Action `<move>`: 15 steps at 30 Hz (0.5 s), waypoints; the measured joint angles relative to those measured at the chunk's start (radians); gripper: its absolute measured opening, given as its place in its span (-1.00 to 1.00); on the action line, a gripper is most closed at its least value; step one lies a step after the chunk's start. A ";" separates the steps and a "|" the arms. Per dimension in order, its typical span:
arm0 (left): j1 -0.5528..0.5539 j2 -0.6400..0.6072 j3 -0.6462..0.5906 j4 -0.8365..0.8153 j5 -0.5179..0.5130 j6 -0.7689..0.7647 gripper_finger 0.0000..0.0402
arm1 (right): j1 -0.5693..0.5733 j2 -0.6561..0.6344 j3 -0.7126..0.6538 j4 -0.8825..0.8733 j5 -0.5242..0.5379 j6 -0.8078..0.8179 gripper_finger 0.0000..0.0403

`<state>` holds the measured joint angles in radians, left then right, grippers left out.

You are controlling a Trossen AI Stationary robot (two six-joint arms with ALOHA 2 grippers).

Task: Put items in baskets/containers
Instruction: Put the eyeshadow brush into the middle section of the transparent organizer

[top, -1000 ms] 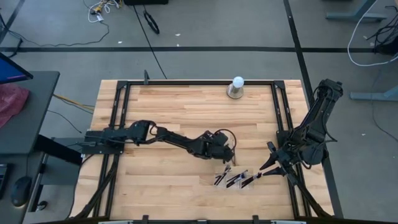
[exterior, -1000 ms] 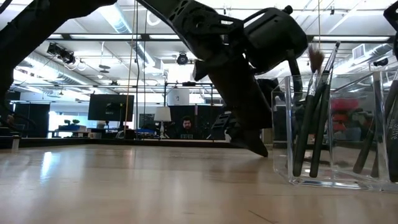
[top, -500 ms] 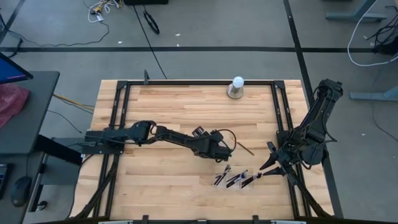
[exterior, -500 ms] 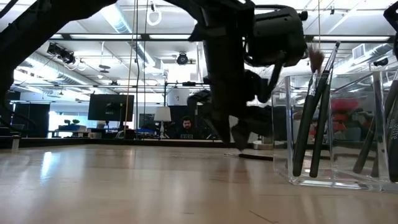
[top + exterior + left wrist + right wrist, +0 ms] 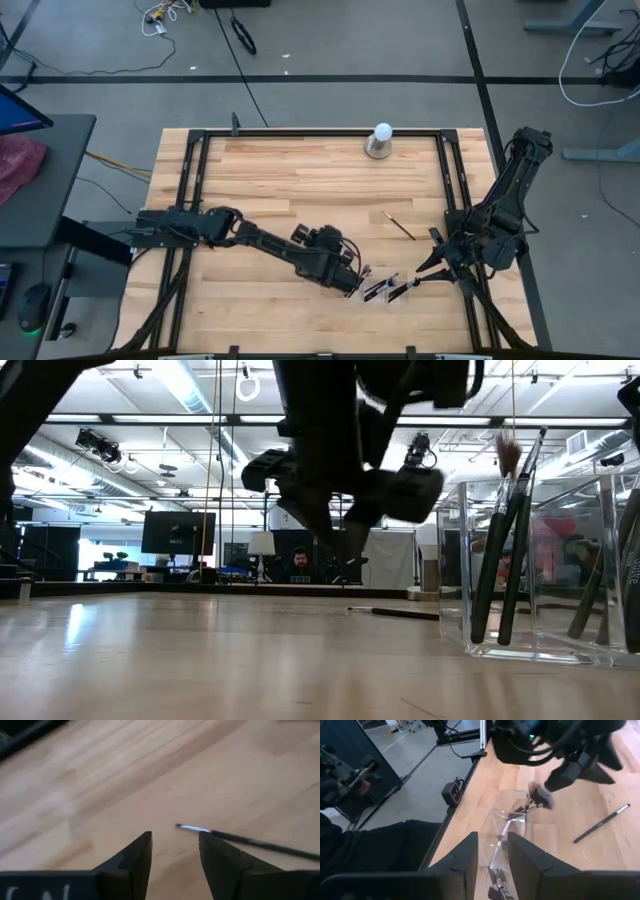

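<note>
Left claw (image 5: 354, 279) hangs open and empty just beside the tray (image 5: 556, 550), while your right claw (image 5: 492, 840) hovers part open above its end; brushes (image 5: 503, 550) lean inside, one brush (image 5: 400, 226) lies loose behind.

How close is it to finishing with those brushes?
Nearly done, it seems. Done: several brushes already stand in the clear tray. In hand: nothing. The left pincer is open and empty beside the tray, and the right pincer waits at the tray's end. Left: one loose brush lies on the table, the only one I can see outside the tray.
</note>
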<state>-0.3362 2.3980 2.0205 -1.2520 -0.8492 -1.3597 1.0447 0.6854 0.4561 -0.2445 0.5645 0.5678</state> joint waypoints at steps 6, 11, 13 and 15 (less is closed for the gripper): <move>-0.011 0.031 0.001 0.184 0.007 -0.011 -0.10 | 0.000 0.034 0.000 0.001 0.029 -0.003 -0.48; 0.033 0.070 0.001 0.229 0.047 0.012 -0.06 | 0.000 0.050 0.000 0.005 0.025 -0.001 -0.48; 0.051 0.085 0.000 0.231 0.064 0.019 -0.09 | 0.000 0.053 0.000 0.007 0.024 0.000 -0.48; 0.066 0.091 0.000 0.228 0.080 0.034 -0.12 | 0.000 0.053 0.000 0.008 0.021 0.000 -0.48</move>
<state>-0.2707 2.4893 2.0209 -1.0242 -0.7692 -1.3254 1.0445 0.7380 0.4561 -0.2368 0.5859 0.5677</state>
